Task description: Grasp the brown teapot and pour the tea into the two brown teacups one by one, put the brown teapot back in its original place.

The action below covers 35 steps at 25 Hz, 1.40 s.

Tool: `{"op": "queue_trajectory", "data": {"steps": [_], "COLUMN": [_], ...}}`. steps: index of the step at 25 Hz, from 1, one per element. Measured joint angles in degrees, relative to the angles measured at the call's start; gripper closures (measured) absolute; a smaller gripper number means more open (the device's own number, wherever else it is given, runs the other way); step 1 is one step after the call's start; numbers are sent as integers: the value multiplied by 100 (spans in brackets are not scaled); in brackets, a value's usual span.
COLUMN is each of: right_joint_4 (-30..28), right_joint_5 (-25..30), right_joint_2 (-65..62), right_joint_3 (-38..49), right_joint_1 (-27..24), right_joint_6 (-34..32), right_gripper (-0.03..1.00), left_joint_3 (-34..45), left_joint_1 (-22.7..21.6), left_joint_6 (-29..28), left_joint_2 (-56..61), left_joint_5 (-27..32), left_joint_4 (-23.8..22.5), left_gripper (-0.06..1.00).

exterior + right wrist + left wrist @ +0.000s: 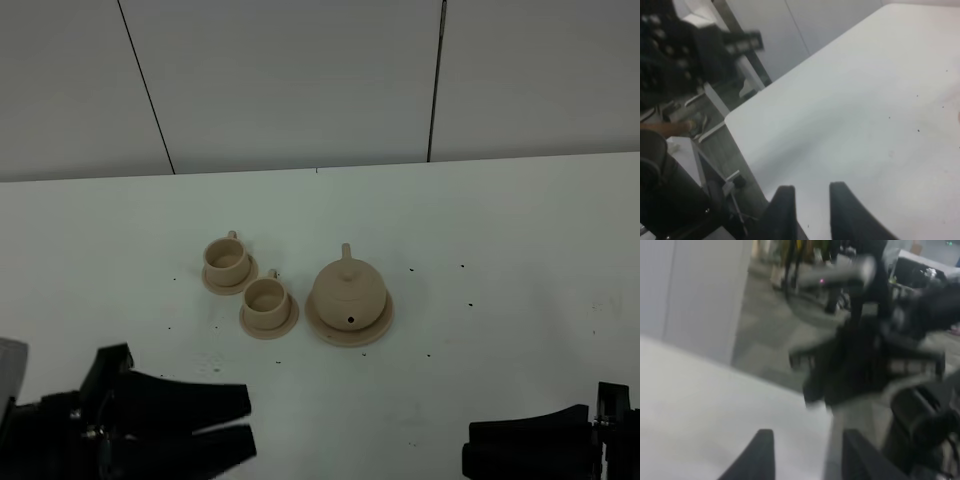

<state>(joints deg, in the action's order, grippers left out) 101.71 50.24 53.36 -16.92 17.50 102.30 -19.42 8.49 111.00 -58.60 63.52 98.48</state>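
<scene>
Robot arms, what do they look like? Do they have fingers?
Both arms end in matte black parts. The left fingers are two long, flat blades that taper to blunt tips. The right fingers look just the same. Some pale markings and a dark cable show.

Matte black all over the left gripper (248,422): two long flat fingers (190,400), broad at the root and narrowing to blunt, squared-off tips. Behind them, a blocky black mount (105,365) with angular edges, small pale metal fittings (77,412) set into it, and a light grey housing (10,370) at the picture's edge. Same matte black on the right gripper (468,446), with thick, round-ended fingers and a boxy black body (615,420). Up close in the wrist views, smooth dark fingertips (762,455), slightly tapered, plain-surfaced, with softly rounded corners (785,210).
</scene>
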Motion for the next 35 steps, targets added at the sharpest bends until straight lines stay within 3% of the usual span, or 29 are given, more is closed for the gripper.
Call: {"op": "queue_trajectory", "data": {"steps": [2,4,8,10,13,17,20,23,35], "right_joint_4": [52,140,219,219,219,219,219,219,219], "right_joint_5": [0,0,18,18,18,18,-12,-113,-350], "right_joint_2": [0,0,0,0,0,0,0,0,0], "right_joint_3": [0,0,0,0,0,0,0,0,0], "right_joint_1": [0,0,0,0,0,0,0,0,0], "right_joint_6": [0,0,123,259,457,561,607,674,814], "right_gripper": [80,79,78,77,74,72,72,72,72], "left_joint_3": [-320,-615,-799,-799,-820,-839,-844,-844,-844], "left_joint_1": [0,0,0,0,0,0,0,0,0], "left_joint_6": [-479,-1165,-2979,-4140,-6102,-8508,-9686,-10107,-10165], "left_joint_2": [505,1028,2207,2702,3285,3757,3998,4112,4120], "left_joint_5": [-596,-1421,-3131,-3596,-3532,-2552,-1892,-1615,-1591], "left_joint_4": [-85,-536,-2311,-3309,-5127,-7521,-8645,-9025,-9067], "left_gripper": [63,69,79,84,87,87,87,87,87]}}
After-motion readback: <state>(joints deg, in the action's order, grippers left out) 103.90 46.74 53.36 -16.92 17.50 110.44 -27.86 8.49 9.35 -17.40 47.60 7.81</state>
